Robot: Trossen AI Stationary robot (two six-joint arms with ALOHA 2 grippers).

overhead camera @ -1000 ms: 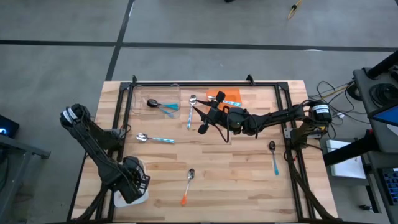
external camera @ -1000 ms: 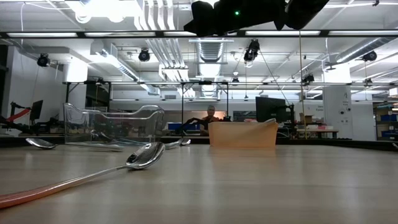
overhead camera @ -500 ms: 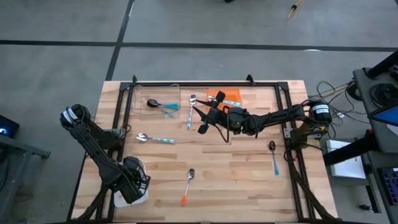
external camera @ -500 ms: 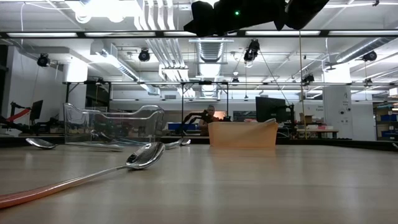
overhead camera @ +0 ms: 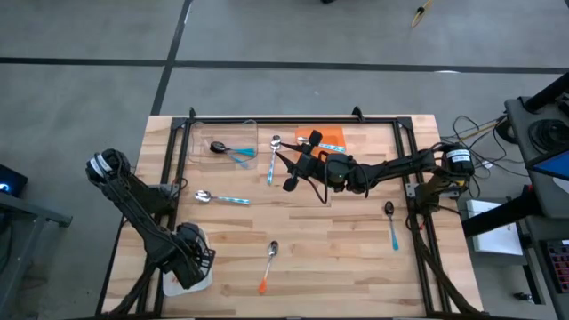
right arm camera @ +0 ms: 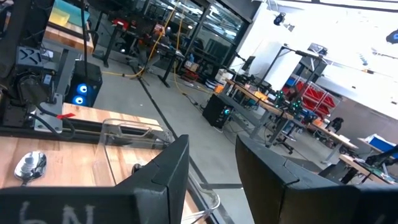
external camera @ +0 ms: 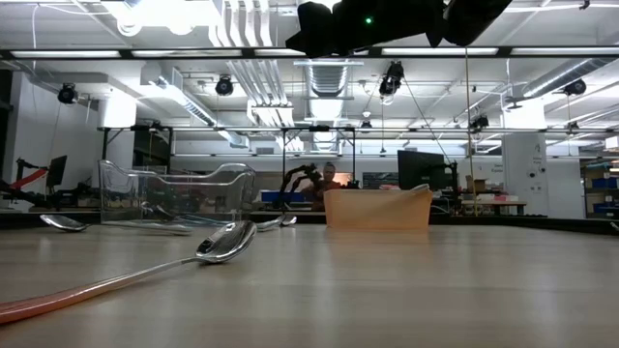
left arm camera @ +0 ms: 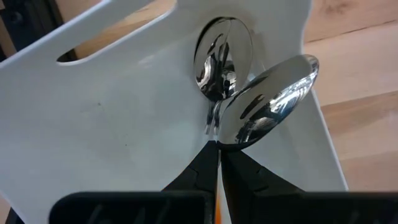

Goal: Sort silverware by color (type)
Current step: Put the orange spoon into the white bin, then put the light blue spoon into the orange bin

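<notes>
Silverware remaining loose on the table: a spoon with an orange handle [overhead camera: 268, 268] lies near the front edge at centre; a spoon with a light-blue handle [overhead camera: 220, 198] lies left of centre; a dark-bowled spoon with a teal handle [overhead camera: 392, 224] lies at the right side; a further light-blue-handled spoon [overhead camera: 273, 158] lies between the clear bin [overhead camera: 197, 142] and the orange tray [overhead camera: 334, 136]. The clear bin holds two spoons with teal or blue handles.

The right gripper [overhead camera: 290, 170] hangs raised over the table, just beside the orange tray and that far light-blue spoon. Its jaws stand apart and nothing shows between them in the right wrist view.

The left gripper [left arm camera: 219, 163] waits at the front left corner over a white tray [left arm camera: 106, 130], fingers pressed together, with two silver spoon bowls [left arm camera: 249, 93] just ahead of the tips; the fingertips pinch a spoon's handle.

Step in hand, as judged: the left arm is setting an orange-handled spoon into the white tray, while the right arm stays parked. The next move calls for the left gripper to open and release its spoon in the white tray
</notes>
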